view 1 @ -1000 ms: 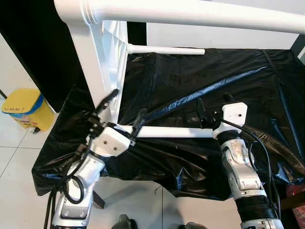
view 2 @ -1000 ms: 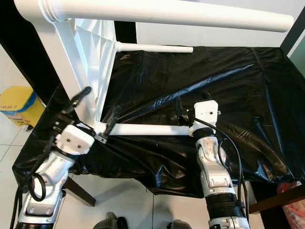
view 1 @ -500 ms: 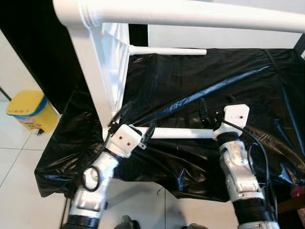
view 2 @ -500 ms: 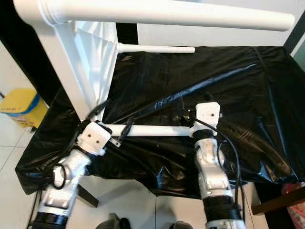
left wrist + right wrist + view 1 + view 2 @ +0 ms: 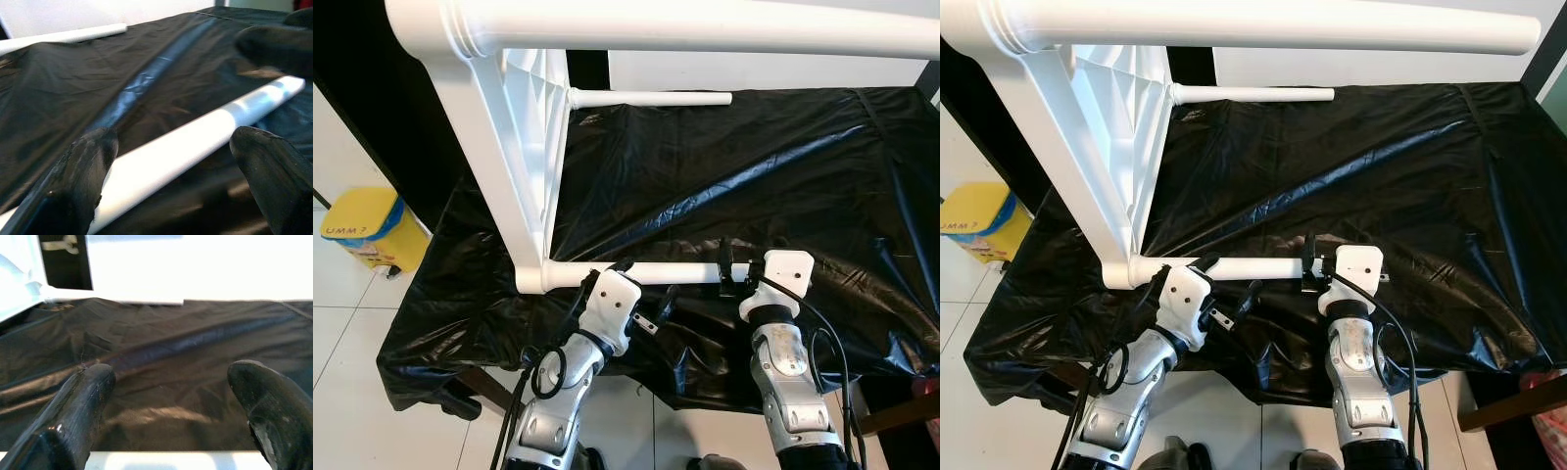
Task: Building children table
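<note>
The white children's table (image 5: 524,147) lies tipped on its side on a black plastic sheet (image 5: 754,157), its top standing on edge at the sheet's left end. Three round white legs show, all with their long axes running level from the top toward the right: a near leg (image 5: 636,274), a far leg (image 5: 651,98), and an upper leg (image 5: 705,24) high above the sheet.

The left gripper (image 5: 181,161) sits along the near leg close to the tabletop, its two black fingers (image 5: 83,171) spread wide with the leg passing between them; contact cannot be made out. The right gripper (image 5: 729,274) is at the near leg's free end, fingers (image 5: 78,411) wide apart, the leg's white edge just before them. One yellow bin (image 5: 367,225) stands on the floor left of the tabletop.
</note>
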{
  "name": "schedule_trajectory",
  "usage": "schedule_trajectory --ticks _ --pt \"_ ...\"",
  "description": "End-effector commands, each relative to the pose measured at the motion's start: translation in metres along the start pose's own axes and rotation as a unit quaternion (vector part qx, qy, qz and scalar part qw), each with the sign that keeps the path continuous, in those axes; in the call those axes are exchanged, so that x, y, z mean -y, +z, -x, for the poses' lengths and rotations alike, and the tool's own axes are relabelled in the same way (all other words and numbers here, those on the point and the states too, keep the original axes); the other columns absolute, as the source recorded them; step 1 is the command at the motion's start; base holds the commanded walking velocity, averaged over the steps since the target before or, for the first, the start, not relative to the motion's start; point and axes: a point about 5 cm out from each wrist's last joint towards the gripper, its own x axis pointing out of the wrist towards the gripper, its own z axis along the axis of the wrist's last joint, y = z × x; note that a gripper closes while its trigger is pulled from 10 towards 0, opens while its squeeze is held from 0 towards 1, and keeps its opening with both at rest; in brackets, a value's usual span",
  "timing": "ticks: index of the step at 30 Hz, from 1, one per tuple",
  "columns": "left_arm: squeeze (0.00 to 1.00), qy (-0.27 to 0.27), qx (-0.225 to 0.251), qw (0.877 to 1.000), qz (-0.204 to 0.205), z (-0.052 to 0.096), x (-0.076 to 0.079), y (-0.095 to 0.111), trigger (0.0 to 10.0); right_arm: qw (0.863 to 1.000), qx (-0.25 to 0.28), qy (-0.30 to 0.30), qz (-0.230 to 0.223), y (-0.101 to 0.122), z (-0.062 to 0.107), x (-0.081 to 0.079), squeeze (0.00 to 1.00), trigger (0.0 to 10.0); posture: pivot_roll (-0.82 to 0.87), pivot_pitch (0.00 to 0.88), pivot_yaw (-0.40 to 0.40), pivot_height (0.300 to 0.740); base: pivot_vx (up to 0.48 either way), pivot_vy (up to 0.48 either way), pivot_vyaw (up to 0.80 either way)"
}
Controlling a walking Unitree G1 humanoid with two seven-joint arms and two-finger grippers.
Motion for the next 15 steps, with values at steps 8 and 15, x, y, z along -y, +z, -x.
schedule_trajectory --ticks 8,15 --pt "0.00 0.073 0.012 0.997 0.023 -0.0081 -0.0118 0.0037 10.0 1.000 0.004 -0.004 0.016 -0.0020 0.0023 0.0042 0.00 10.0 -0.15 0.084 0.020 0.740 0.000 0.000 0.00" --pt "0.00 0.077 0.013 0.997 0.022 -0.0108 -0.0140 0.0043 10.0 1.000 0.007 -0.010 0.016 -0.0010 0.0004 0.0051 0.00 10.0 -0.15 0.080 0.023 0.740 0.000 0.000 0.00"
